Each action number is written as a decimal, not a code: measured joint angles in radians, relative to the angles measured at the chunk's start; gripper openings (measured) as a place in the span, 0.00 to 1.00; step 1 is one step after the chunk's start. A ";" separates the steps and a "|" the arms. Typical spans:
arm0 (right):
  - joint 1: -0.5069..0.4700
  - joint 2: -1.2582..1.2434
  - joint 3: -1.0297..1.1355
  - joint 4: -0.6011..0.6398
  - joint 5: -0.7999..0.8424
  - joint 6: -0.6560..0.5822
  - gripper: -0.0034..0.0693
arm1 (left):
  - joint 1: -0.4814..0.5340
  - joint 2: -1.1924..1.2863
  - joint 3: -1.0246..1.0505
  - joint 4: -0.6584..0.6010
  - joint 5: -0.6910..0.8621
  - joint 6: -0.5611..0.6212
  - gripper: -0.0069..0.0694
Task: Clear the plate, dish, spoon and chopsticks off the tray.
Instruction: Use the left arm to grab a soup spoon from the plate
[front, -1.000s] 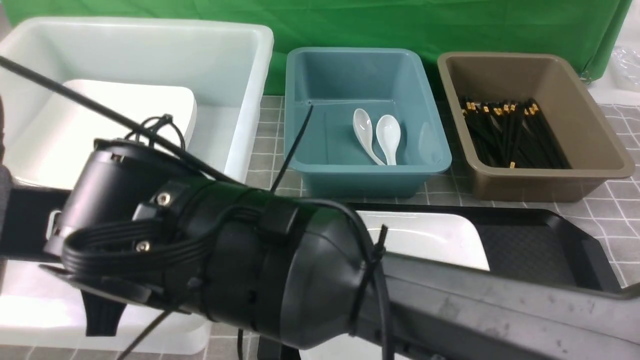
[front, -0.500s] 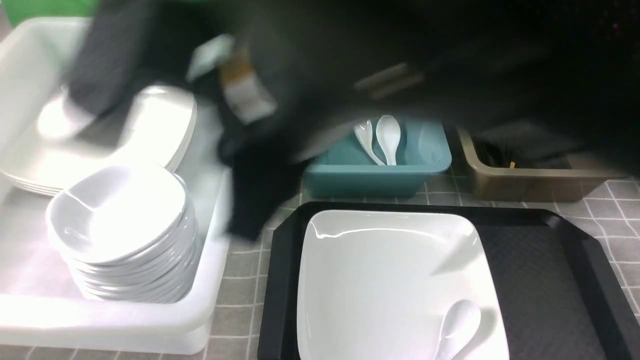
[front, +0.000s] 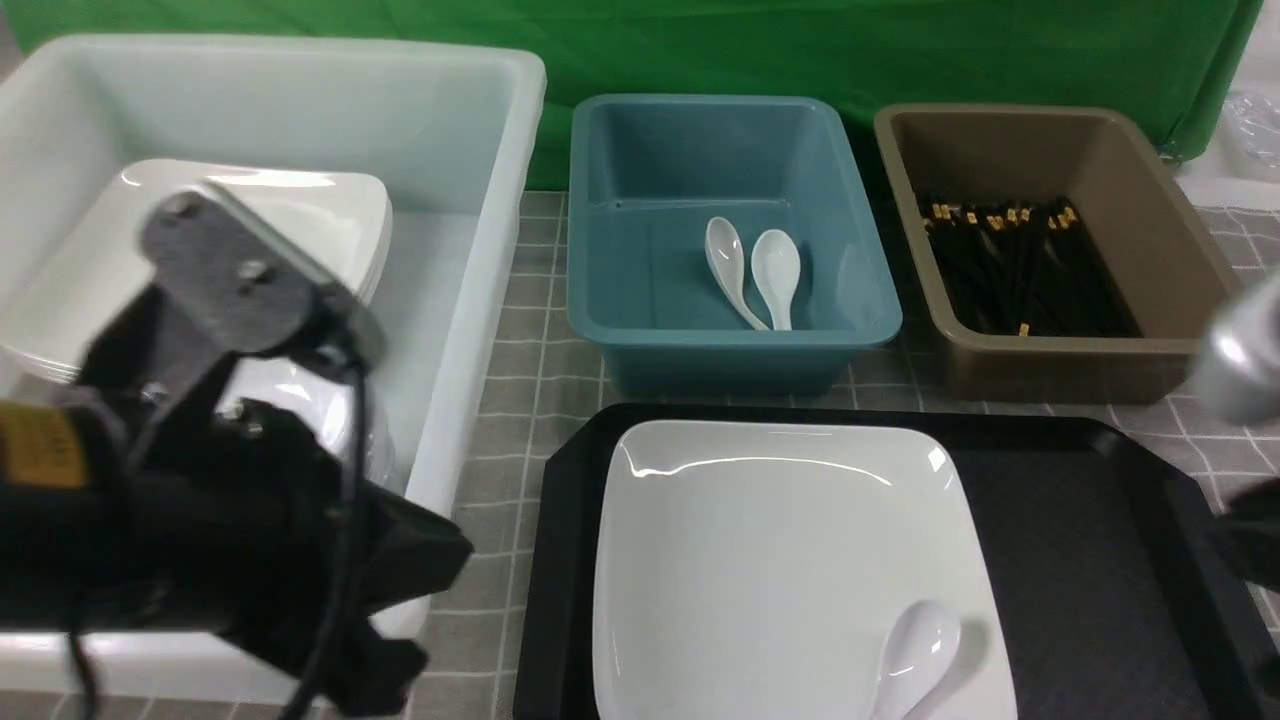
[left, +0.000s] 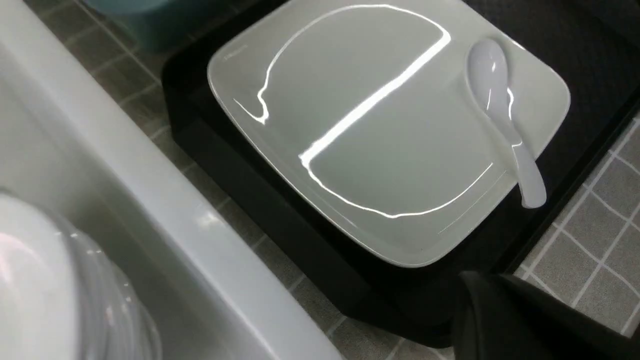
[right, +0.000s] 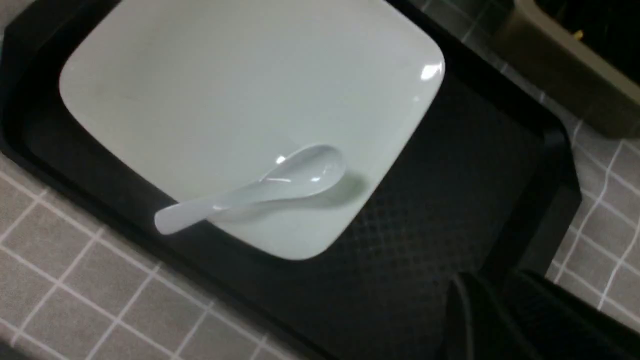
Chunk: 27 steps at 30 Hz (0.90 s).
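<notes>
The left claw (left: 500, 315) is pressed together. It is a dark tip hanging to the left of the tray (front: 1080, 560), by the near right corner of the white tub. The left arm (front: 200, 560) is big and black and reaches across the near part of the white tub (front: 300, 90). The right claw (right: 500, 320) shows only as a dark blurry shape above the right part of the tray. I cannot tell if it is spread or pinched. Just past the claws, the plate (front: 780, 560) sits flat on the left part of the black tray, and the bumpy tray floor shows on the right part. The spoon (front: 915, 650) lies on the near right corner of the plate. Its round end rests on the plate and its handle sticks out over the near rim. Beside the tray, on the left, the white tub holds a stack of small bowls (left: 45, 280) and, farther back, a pile of big plates (front: 330, 215). Behind the tray stands the blue tub (front: 720, 360) with two spoons (front: 775, 270) side by side in it. To its right, the brown tub (front: 1050, 365) holds the chopsticks (front: 1020, 270) in a black bundle. A green cloth (front: 800, 45) hangs at the very back.
</notes>
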 joint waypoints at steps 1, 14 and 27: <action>0.000 -0.061 0.036 0.001 0.000 0.029 0.22 | -0.007 0.042 -0.003 -0.012 -0.014 0.005 0.10; 0.000 -0.529 0.133 0.001 -0.001 0.102 0.22 | -0.459 0.667 -0.388 0.172 -0.044 -0.304 0.13; 0.000 -0.541 0.133 0.043 -0.001 -0.009 0.23 | -0.476 1.007 -0.636 0.265 0.045 -0.349 0.62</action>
